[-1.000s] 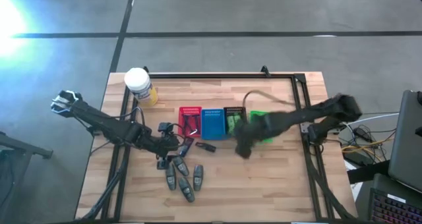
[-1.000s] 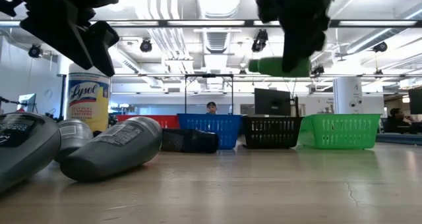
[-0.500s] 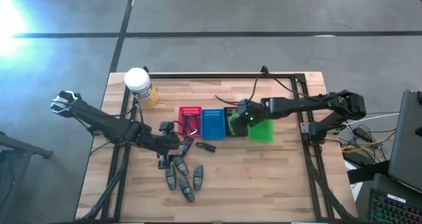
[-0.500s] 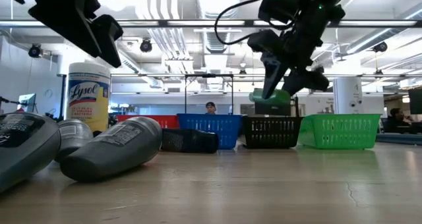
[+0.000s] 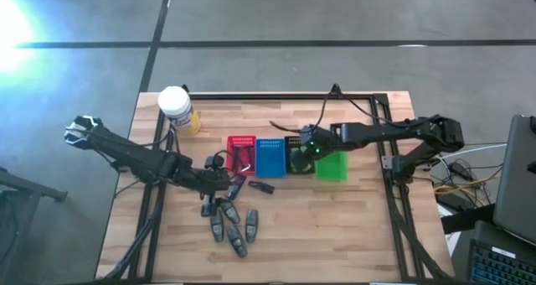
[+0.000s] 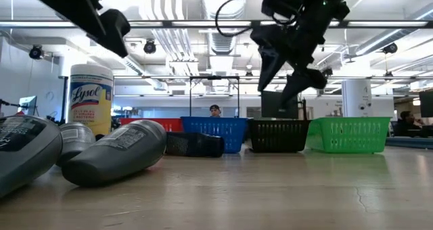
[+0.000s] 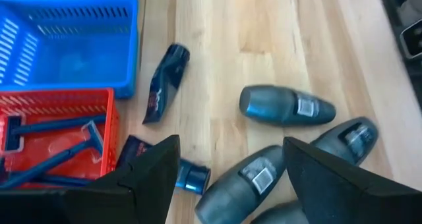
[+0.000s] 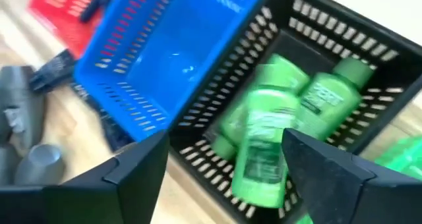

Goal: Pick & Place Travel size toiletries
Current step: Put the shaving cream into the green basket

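Several green bottles [image 8: 277, 128] lie in the slotted black basket [image 8: 369, 43] beneath the right gripper [image 5: 308, 146], whose fingers hang spread and empty. Only the right wrist view shows them there clearly. Smooth grey oval tubes [image 7: 285, 106] lie on the wooden counter [image 7: 277, 33] under the left gripper [image 5: 219, 181], its fingers parted, holding nothing.

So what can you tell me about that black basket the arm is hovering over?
The black basket is a small rectangular bin of what looks like plastic, with slotted walls and an open top. It stands upright on the wooden table, between the blue basket and the green basket. Several bright green tubes lie inside. The right gripper hangs open above it.
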Action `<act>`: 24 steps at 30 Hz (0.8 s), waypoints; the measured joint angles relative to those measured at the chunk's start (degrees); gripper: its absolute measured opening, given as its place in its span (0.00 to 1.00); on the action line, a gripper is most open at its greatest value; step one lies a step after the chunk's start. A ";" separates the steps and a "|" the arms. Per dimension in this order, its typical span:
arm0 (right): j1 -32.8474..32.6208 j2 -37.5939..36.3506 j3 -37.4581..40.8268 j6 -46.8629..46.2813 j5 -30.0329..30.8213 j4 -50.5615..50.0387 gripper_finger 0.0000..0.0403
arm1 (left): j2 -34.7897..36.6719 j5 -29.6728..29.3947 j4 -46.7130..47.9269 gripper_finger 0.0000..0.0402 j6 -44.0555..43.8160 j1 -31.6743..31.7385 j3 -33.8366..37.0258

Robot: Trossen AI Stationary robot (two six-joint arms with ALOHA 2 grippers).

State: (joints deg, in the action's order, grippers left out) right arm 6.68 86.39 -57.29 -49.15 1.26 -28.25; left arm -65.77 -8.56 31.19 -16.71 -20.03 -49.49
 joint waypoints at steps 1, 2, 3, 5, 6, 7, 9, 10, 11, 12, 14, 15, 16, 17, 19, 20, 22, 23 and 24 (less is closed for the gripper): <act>-0.66 -0.15 -0.38 0.11 0.00 -0.04 0.74 | -0.12 -0.05 -0.24 0.68 0.00 0.00 -0.43; -1.38 -0.40 -0.66 0.50 -0.01 -0.02 0.75 | -0.33 -0.19 -0.36 0.68 0.00 0.00 -1.01; -2.15 -0.53 -0.81 0.97 -0.04 -0.15 0.75 | -0.69 -0.41 -0.63 0.68 0.01 0.00 -1.55; -3.91 -0.83 -1.41 1.56 0.02 -0.70 0.76 | -2.01 -0.52 -0.90 0.68 0.08 0.00 -3.14; -4.73 -1.10 -1.68 1.98 0.22 -1.49 0.77 | -2.92 -0.69 -0.93 0.68 0.18 0.06 -3.96; -5.67 -1.33 -1.95 2.59 0.55 -2.65 0.77 | -4.00 -0.89 -0.90 0.68 0.38 0.07 -4.74; -7.41 -1.76 -2.74 3.40 1.04 -5.75 0.77 | -6.29 -0.94 -0.77 0.68 0.77 0.07 -6.29; -8.33 -1.93 -2.99 3.84 1.38 -7.46 0.77 | -7.53 -0.94 -0.74 0.68 0.85 0.07 -6.97; -9.18 -2.07 -3.19 4.17 1.56 -9.33 0.76 | -8.74 -0.94 -0.82 0.68 0.79 0.16 -7.56; -9.96 -2.33 -3.24 4.39 1.64 -10.62 0.75 | -9.98 -0.94 -0.73 0.68 0.38 0.22 -8.06; -11.17 -2.94 -3.23 4.37 1.68 -11.90 0.73 | -12.25 -0.92 -0.61 0.68 -2.13 0.65 -9.02; -11.64 -3.46 -2.96 4.35 1.74 -11.89 0.72 | -13.28 -0.92 -0.44 0.68 -4.15 0.99 -9.39; -12.06 -3.92 -2.59 4.33 1.87 -11.87 0.71 | -14.22 -0.92 -0.14 0.68 -6.29 1.41 -9.69; -12.39 -4.31 -2.27 4.32 2.23 -11.95 0.70 | -15.14 -0.94 -0.14 0.68 -7.97 1.71 -9.99; -12.97 -4.96 -1.69 4.08 3.28 -11.90 0.67 | -16.75 -0.98 -0.26 0.68 -9.14 2.06 -10.68; -13.10 -5.37 -1.41 3.96 3.53 -11.91 0.66 | -17.57 -1.05 -0.08 0.68 -8.95 2.10 -11.13; -13.22 -6.26 -1.00 3.98 3.73 -11.89 0.64 | -19.15 -1.15 -0.42 0.68 -7.12 2.08 -12.31; -13.21 -6.67 -0.80 4.08 3.85 -11.88 0.64 | -19.97 -1.18 -0.38 0.68 -5.99 2.05 -12.87; -13.21 -7.16 -0.57 4.30 4.18 -11.89 0.63 | -20.79 -1.16 -0.33 0.68 -4.22 2.05 -13.39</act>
State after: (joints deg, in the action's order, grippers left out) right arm -6.52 79.23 -57.86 -44.85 5.44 -40.14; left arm -86.56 -9.72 30.86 -20.93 -17.98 -62.87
